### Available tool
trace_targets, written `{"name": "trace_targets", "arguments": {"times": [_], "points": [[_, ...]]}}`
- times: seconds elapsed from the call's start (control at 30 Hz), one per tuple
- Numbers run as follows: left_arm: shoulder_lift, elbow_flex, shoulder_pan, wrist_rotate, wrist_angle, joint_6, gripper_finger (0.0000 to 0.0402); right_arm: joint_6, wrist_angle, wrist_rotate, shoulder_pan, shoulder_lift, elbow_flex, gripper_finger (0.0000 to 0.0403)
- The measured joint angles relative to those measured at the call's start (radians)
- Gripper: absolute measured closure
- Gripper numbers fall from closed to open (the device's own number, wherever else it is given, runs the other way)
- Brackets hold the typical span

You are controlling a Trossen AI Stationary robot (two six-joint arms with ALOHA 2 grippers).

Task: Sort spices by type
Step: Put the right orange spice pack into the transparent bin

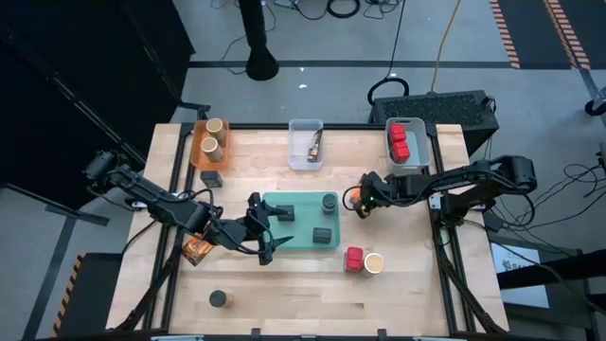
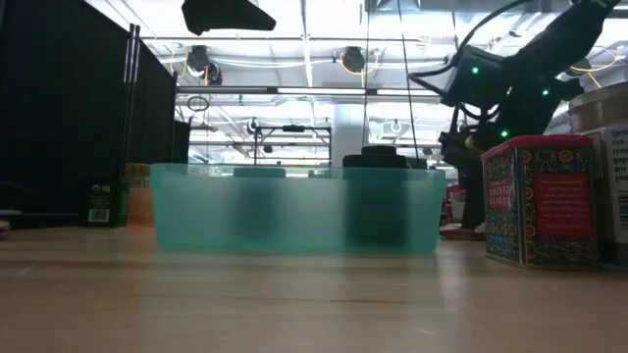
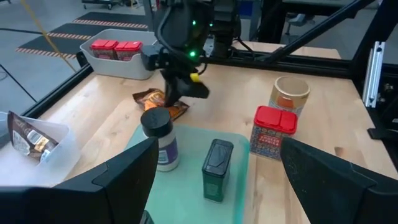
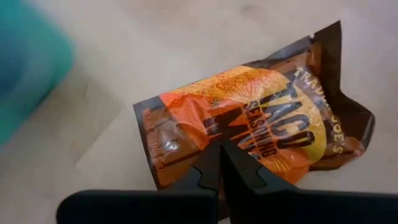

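Right gripper (image 4: 221, 163) shut over orange packet (image 4: 261, 124), left gripper (image 1: 265, 230) open, empty, above teal tray (image 1: 305, 242)

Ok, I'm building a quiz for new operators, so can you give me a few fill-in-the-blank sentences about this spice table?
1. The two tan jars at the table's far edge stand in the ___ bin.
2. The right gripper has its fingers ___ over a taco seasoning packet.
3. The dark jar and the dark block stand on the flat ___ tray.

Missing words: orange; shut; teal.
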Motion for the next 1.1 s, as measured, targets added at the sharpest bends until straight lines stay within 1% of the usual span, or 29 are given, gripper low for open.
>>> {"name": "trace_targets", "arguments": {"times": [0.13,0.3,0.5,0.63,0.7,0.8,0.9,0.97,1.1], "points": [[0.000,0.000,0.006,0.000,-0.003,0.005,0.0069,-0.011,-0.170,-0.052,0.043,-0.019,0.017,0.0403],[0.000,0.000,0.029,0.000,-0.004,0.005,0.0069,-0.031,-0.396,-0.048,0.072,-0.068,0.079,0.0403],[0.000,0.000,0.040,0.000,-0.010,0.000,0.0069,-0.036,-0.542,-0.041,0.060,-0.114,0.184,0.0402],[0.000,0.000,0.040,0.000,-0.015,0.000,0.0069,0.001,-0.560,-0.037,-0.017,-0.121,0.210,0.0393],[0.000,0.000,0.040,0.000,-0.015,0.000,0.0069,0.014,-0.559,-0.038,-0.057,-0.119,0.211,0.0378],[0.000,0.000,0.040,0.000,-0.021,0.006,0.0069,0.031,-0.559,-0.042,-0.093,-0.114,0.211,0.0346],[0.000,0.000,0.040,0.000,-0.026,0.027,0.0069,0.019,-0.556,-0.070,-0.106,-0.115,0.211,0.0303],[0.000,0.000,0.040,0.000,-0.037,0.032,0.0069,-0.004,-0.561,-0.067,-0.107,-0.114,0.211,0.0271],[0.000,0.000,0.040,0.001,-0.054,0.032,0.0069,0.064,-0.599,-0.052,-0.133,-0.115,0.207,0.0214]]}}
